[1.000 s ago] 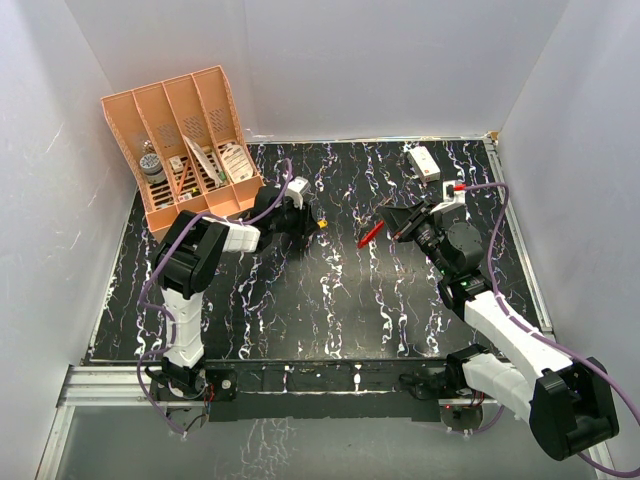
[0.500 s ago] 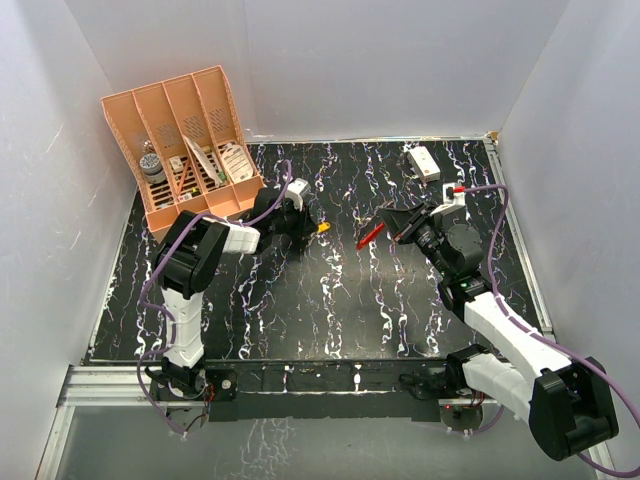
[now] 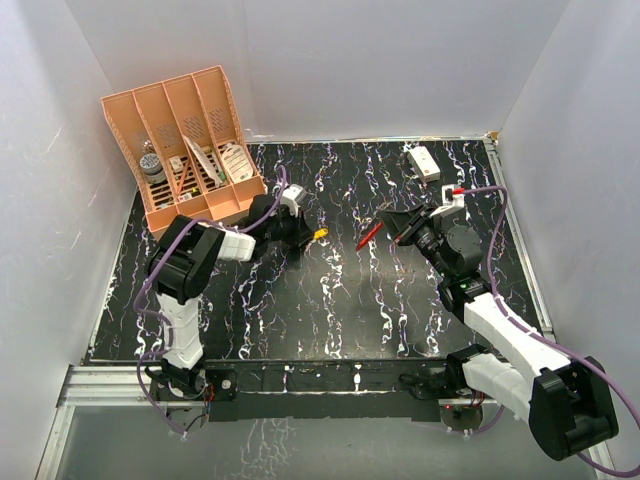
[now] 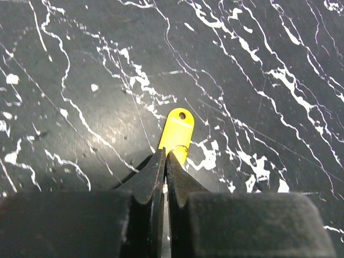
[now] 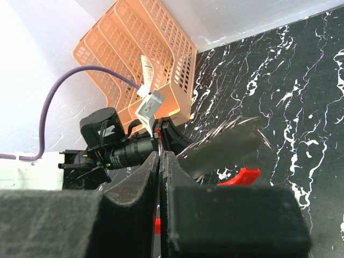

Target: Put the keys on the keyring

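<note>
Left end effector [image 4: 165, 155], just right of the orange rack [image 3: 190, 140], is clamped on the yellow-headed key [image 4: 176, 131] (sharp in left wrist view, a speck fr. top), while right end effector [image 5: 160, 158], farther right of the rack, is pinched together, prob. on the red keyring [image 3: 368, 237], blurry up close.

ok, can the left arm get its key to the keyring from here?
Probably yes. The left fingers are shut on the yellow-headed key, the right fingers are shut on the red keyring just across from it, and only bare table shows between the two.
</note>
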You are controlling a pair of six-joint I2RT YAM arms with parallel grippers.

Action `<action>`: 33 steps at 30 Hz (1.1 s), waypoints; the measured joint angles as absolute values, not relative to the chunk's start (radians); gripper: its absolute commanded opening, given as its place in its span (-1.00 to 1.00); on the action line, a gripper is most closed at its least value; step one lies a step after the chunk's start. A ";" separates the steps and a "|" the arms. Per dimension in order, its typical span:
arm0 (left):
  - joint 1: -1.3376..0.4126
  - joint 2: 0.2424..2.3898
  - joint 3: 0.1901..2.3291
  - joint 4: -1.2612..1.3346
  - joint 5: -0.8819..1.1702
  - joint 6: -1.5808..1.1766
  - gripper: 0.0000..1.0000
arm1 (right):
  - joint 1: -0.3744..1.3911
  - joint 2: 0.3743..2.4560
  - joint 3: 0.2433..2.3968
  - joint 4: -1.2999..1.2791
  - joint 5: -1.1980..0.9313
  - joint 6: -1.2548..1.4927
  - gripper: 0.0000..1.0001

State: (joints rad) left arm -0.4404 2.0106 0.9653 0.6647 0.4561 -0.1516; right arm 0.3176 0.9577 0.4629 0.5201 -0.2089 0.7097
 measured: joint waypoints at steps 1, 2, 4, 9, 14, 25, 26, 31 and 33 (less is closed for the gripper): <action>-0.440 1.991 0.937 0.670 0.455 -0.158 -0.99 | 0.318 0.958 0.460 0.520 -0.209 0.710 -1.00; -0.440 1.986 0.931 0.671 0.454 -0.160 -0.99 | 0.318 0.958 0.460 0.520 -0.209 0.710 -1.00; -0.440 1.956 0.898 0.673 0.449 -0.169 -0.99 | 0.318 0.962 0.460 0.524 -0.210 0.712 -1.00; -0.440 1.869 0.843 0.685 0.430 -0.192 -1.00 | 0.316 0.964 0.460 0.527 -0.213 0.714 -1.00; -0.440 1.781 0.795 0.714 0.413 -0.212 -0.45 | 0.313 0.964 0.460 0.527 -0.214 0.716 -1.00; -0.440 1.827 0.849 0.678 0.472 -0.122 0.27 | 0.313 0.964 0.459 0.527 -0.221 0.715 -1.00; -0.440 1.842 0.867 0.669 0.477 -0.109 0.27 | 0.313 0.964 0.459 0.527 -0.221 0.715 -1.00; -0.440 1.926 0.962 0.619 0.493 -0.067 0.26 | 0.312 0.964 0.459 0.527 -0.221 0.715 -1.00; -0.440 1.950 0.984 0.598 0.490 -0.063 0.26 | 0.311 0.964 0.460 0.527 -0.224 0.714 -1.00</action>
